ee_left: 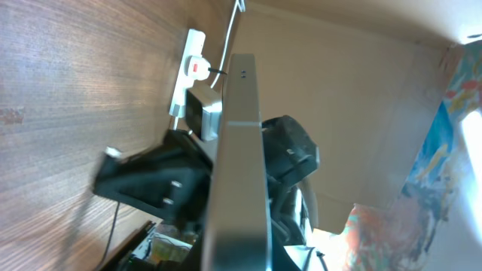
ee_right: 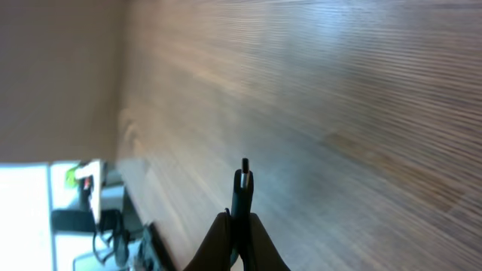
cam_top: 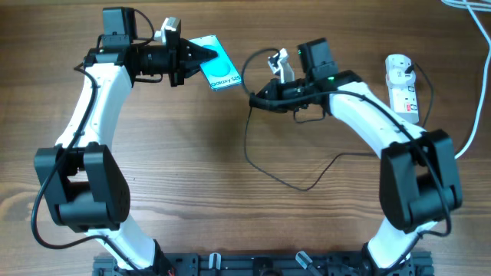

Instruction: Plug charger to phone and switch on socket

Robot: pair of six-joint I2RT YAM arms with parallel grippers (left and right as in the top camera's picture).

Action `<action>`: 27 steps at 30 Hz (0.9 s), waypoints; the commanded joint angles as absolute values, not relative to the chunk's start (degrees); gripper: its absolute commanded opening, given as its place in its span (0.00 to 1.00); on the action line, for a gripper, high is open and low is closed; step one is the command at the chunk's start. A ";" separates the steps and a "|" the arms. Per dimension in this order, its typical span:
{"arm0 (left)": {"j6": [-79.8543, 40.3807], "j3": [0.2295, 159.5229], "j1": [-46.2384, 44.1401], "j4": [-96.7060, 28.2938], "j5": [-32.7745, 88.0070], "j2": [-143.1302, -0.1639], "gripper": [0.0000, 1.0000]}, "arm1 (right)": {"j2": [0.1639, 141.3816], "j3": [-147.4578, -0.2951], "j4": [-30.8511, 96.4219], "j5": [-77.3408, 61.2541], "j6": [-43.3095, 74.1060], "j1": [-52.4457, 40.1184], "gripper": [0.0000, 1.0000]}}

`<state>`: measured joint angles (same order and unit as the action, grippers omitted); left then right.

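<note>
My left gripper (cam_top: 201, 55) is shut on the phone (cam_top: 219, 67), a turquoise-screened handset held above the table at the upper middle. In the left wrist view the phone (ee_left: 239, 150) shows edge-on as a grey slab. My right gripper (cam_top: 257, 98) is shut on the charger (ee_right: 242, 188), its black connector tip pointing left toward the phone, a short gap away. The thin black cable (cam_top: 307, 182) loops across the table. The white socket (cam_top: 402, 86) lies at the far right; it also shows in the left wrist view (ee_left: 188, 68) with a red switch.
A thick white power lead (cam_top: 479, 77) runs from the socket up the right edge. Both arms' bases stand at the front edge of the wooden table (cam_top: 215, 169).
</note>
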<state>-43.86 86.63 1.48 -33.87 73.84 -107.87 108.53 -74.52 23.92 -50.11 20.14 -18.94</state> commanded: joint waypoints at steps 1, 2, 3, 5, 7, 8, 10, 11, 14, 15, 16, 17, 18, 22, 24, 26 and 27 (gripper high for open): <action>-37.56 87.33 1.74 -33.45 76.12 -106.17 0.04 | 103.79 -75.31 24.53 -67.57 8.62 -16.75 0.04; -36.10 87.33 1.74 -33.43 76.34 -106.17 0.04 | 103.20 -75.31 24.77 -73.67 5.69 -16.62 0.04; -34.59 87.33 1.74 -33.45 77.03 -106.17 0.04 | 103.11 -75.31 24.86 -76.69 4.51 -16.67 0.04; -30.85 87.33 1.74 -33.45 79.31 -106.17 0.04 | 103.11 -75.31 24.91 -80.53 4.19 -16.91 0.04; -28.56 87.33 1.78 -33.45 80.71 -106.17 0.04 | 103.11 -75.31 24.91 -85.01 3.01 -17.08 0.04; -26.98 87.33 1.78 -33.43 80.84 -106.17 0.04 | 103.11 -75.31 25.21 -86.39 3.03 -17.06 0.04; -24.29 87.33 1.98 -33.39 82.00 -106.17 0.04 | 103.11 -75.31 26.70 -86.52 2.83 -17.08 0.04; -23.94 87.33 2.24 -33.19 82.76 -106.17 0.04 | 103.11 -75.31 27.92 -86.52 1.78 -17.17 0.04; -24.27 87.33 3.03 -33.06 83.13 -106.17 0.04 | 103.11 -75.31 30.04 -86.04 0.86 -18.09 0.04; -24.43 87.33 3.07 -33.04 83.31 -106.17 0.04 | 103.11 -75.31 30.04 -85.34 0.93 -18.90 0.04; -24.43 87.33 2.96 -33.06 83.79 -106.19 0.04 | 103.11 -75.31 29.93 -84.40 1.23 -19.99 0.04; -24.43 87.33 2.72 -33.06 84.05 -106.17 0.04 | 103.11 -75.31 29.39 -83.35 2.04 -20.80 0.04; -24.43 87.33 2.55 -33.06 84.07 -106.17 0.04 | 103.11 -75.31 28.64 -83.11 2.98 -21.28 0.04; -24.43 87.33 1.74 -33.30 84.05 -106.17 0.04 | 103.11 -75.31 23.35 -83.07 8.60 -21.67 0.04; -24.40 87.33 1.19 -33.26 83.99 -106.19 0.04 | 103.11 -75.31 21.87 -83.02 9.82 -21.96 0.04; -24.40 87.33 0.30 -33.26 83.99 -106.17 0.04 | 103.11 -75.31 20.80 -82.98 10.68 -22.28 0.04; -24.40 87.33 0.08 -33.26 83.99 -106.17 0.04 | 103.11 -75.31 20.58 -83.00 10.74 -22.28 0.04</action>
<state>-25.74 86.63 0.93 -33.45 81.34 -107.87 104.33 -74.52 21.47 -82.70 9.47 -21.74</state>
